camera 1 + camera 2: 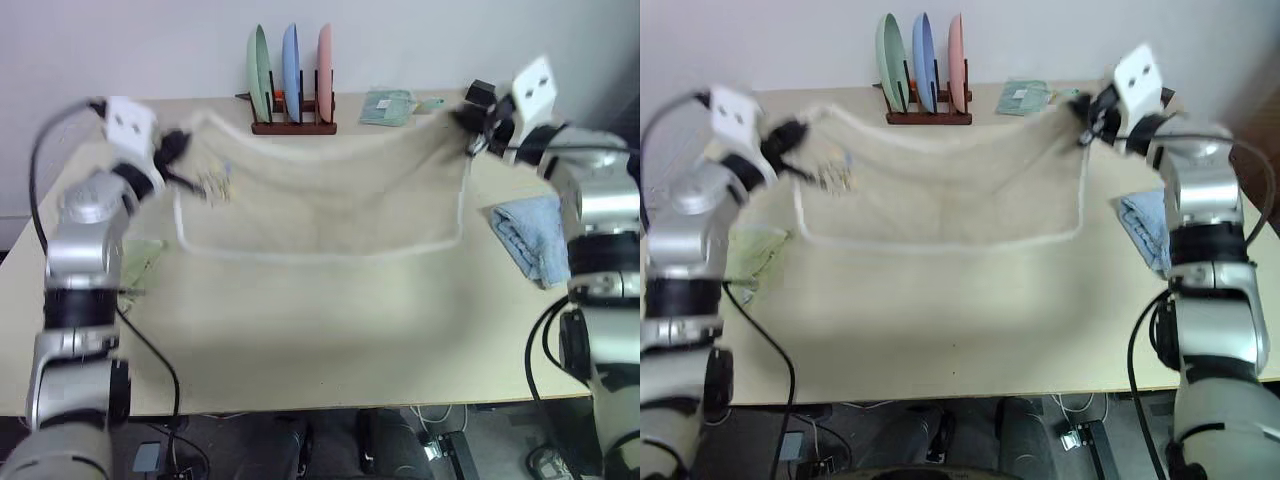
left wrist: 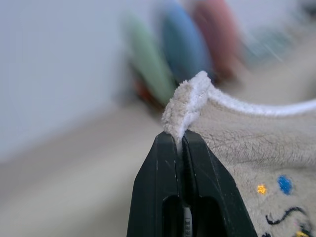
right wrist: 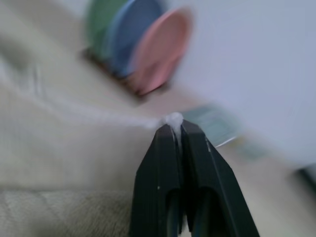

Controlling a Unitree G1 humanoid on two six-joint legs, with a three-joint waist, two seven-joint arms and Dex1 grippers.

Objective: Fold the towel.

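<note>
The beige towel point(image 1: 320, 195) with white corded edging hangs stretched between my two grippers above the table, its lower edge swinging in the air above the tabletop. My left gripper point(image 1: 183, 142) is shut on the towel's left corner point(image 2: 187, 101); a small embroidered figure point(image 2: 281, 207) shows just below the pinched corner. My right gripper point(image 1: 472, 125) is shut on the towel's right corner point(image 3: 173, 119). Both grippers are raised near the table's far side.
A wooden rack point(image 1: 293, 125) holds green, blue and pink plates at the table's back. A folded green cloth point(image 1: 388, 107) lies behind the towel. A light blue towel point(image 1: 530, 235) lies at the right, a light green towel point(image 1: 140, 260) at the left.
</note>
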